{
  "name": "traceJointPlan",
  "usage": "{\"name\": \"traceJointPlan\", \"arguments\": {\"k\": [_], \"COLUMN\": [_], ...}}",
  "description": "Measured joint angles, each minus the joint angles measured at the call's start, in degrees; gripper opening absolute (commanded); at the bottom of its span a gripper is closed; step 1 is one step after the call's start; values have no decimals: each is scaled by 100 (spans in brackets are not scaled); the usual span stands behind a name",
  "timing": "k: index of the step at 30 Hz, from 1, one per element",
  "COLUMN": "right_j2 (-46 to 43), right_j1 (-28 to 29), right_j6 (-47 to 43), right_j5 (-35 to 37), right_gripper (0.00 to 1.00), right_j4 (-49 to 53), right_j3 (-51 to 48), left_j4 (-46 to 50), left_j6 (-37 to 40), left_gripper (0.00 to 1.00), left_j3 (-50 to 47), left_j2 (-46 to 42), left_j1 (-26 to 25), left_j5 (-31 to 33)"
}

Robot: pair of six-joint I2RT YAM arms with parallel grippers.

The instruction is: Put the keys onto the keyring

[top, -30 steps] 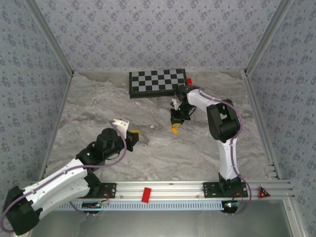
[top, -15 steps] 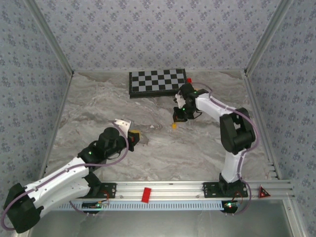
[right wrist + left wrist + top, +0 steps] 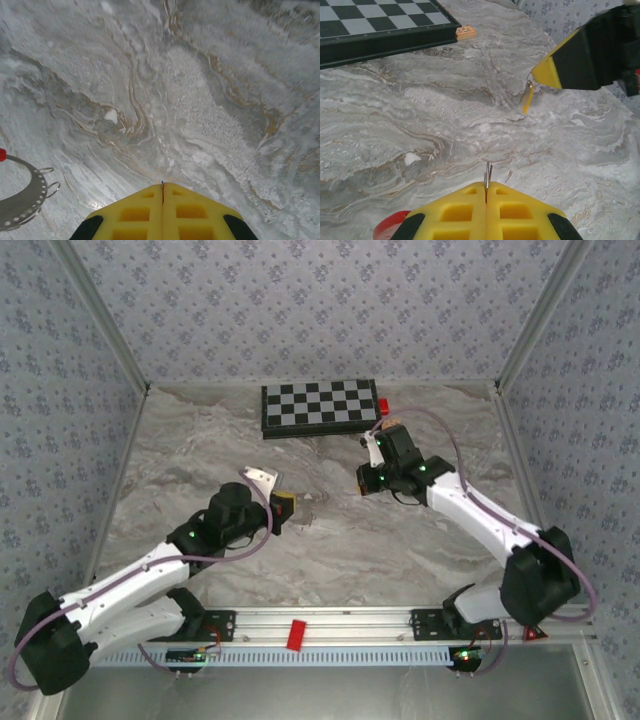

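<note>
Left arm: elbow bent out wide, forearm angled inward, gripper held well above the marble table (image 3: 200, 455). The left gripper (image 3: 283, 508) is clenched on the keyring (image 3: 22, 200), pinching its thin metal edge.
Right arm: elbow flung wide, forearm angled back inward. The right gripper (image 3: 365, 483) grasps a small yellow-orange key (image 3: 526, 101), which dangles near the keyring.

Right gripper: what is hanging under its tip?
A small yellow key dangles under the right gripper, over the marble table. Its pinched top is hidden between the fingers.
</note>
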State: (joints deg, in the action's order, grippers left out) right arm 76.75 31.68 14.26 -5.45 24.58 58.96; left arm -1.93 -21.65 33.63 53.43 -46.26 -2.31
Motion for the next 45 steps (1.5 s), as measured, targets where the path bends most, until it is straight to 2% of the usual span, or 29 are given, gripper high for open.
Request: {"name": "traceJointPlan", "arguments": {"k": [7, 15, 20, 23, 29, 37, 41, 45], "right_j2": [-1434, -2413, -3023, -3156, -3185, -3434, -3436, -3434], "right_j1": [98, 210, 238, 238, 144, -162, -490, -557], "right_j6": [210, 240, 7, -192, -286, -468, -463, -463], "right_j5": [555, 592, 566, 498, 245, -197, -520, -754], "right_gripper": [0, 0, 0, 0, 0, 0, 0, 0], "right_j4": [-479, -754, -1397, -1725, -1930, -2365, -2693, -2863], "right_j3": [-603, -1056, -1908, -2240, -2308, -2682, -2894, -2953], "left_j4": [-87, -83, -44, -48, -50, 136, 140, 76], "left_j6": [166, 413, 579, 704, 1014, 1180, 1180, 1239], "left_gripper": [0, 0, 0, 0, 0, 0, 0, 0], "left_j3": [468, 914, 1005, 1008, 1211, 1790, 1808, 1792], "left_j2": [459, 662, 691, 708, 927, 1379, 1436, 1456], "left_j1": [-192, -409, -452, -490, -492, -516, -527, -529], "left_j5": [-114, -157, -116, 7, 192, 68, 39, 42]}}
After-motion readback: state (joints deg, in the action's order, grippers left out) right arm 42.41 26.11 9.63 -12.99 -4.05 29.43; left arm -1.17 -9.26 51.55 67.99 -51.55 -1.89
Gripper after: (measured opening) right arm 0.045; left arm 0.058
